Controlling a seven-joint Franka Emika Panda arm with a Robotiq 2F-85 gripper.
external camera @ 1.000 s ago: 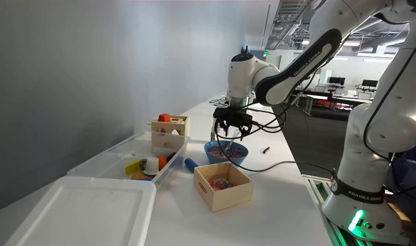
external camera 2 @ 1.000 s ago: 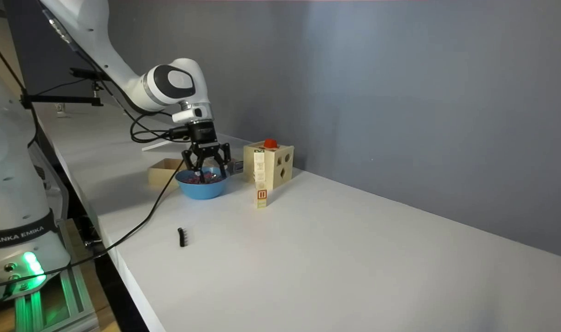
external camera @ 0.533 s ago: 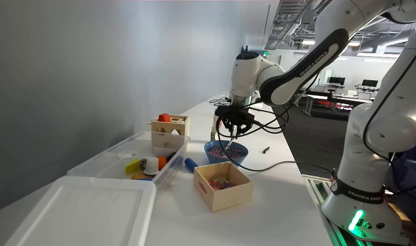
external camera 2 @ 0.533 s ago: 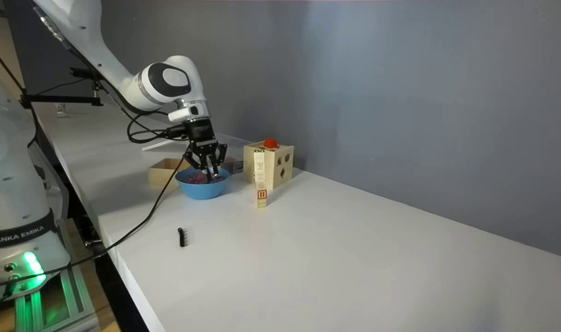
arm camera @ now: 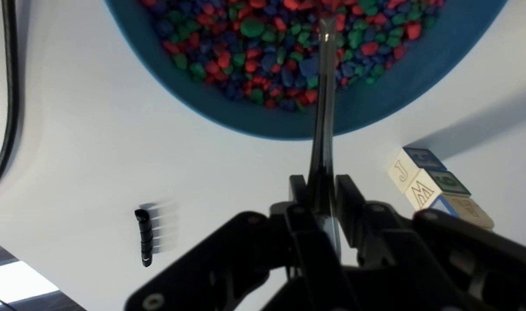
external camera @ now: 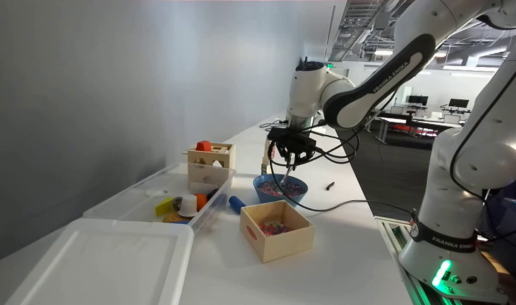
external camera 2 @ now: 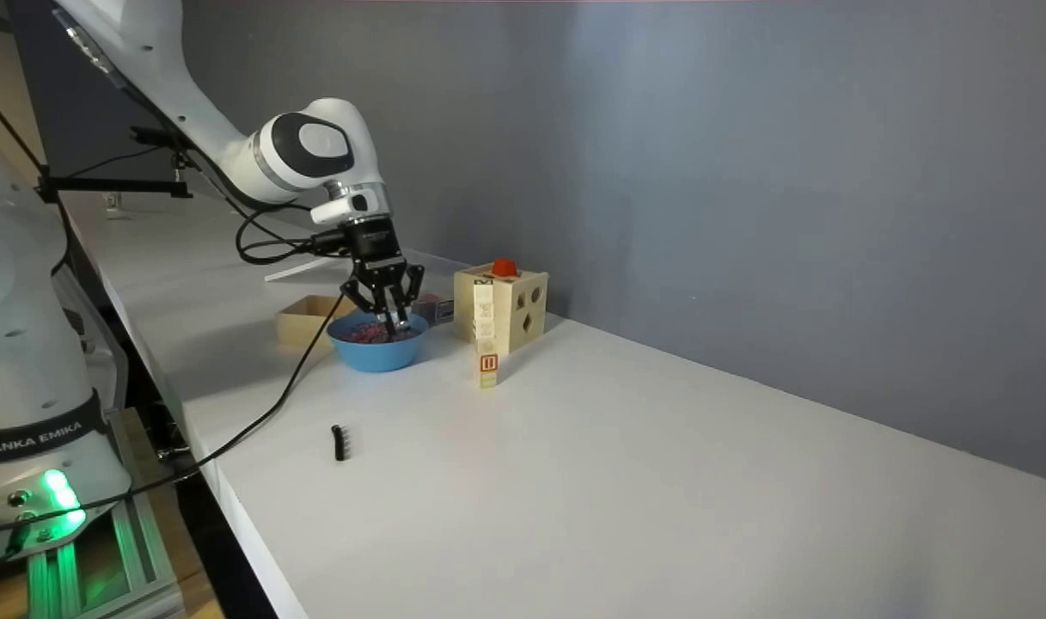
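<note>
While the gripper (arm camera: 320, 185) is clamped on a slim, shiny utensil (arm camera: 326, 95), that utensil slants down from its grip into the blue bowl (arm camera: 245, 118), whether its far end touches the coloured pebbles (arm camera: 250, 60) being unclear; in both exterior views the arm (external camera: 387, 78) arches over the white table (external camera: 342, 258), its wrist pointing nearly straight down by the bowl

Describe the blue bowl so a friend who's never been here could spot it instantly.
On the long white table, find the stack of letter blocks and the open wooden box. The blue bowl sits between them. Unlike the box, it is round, and a clear utensil slants over its red, blue and green pebbles.
</note>
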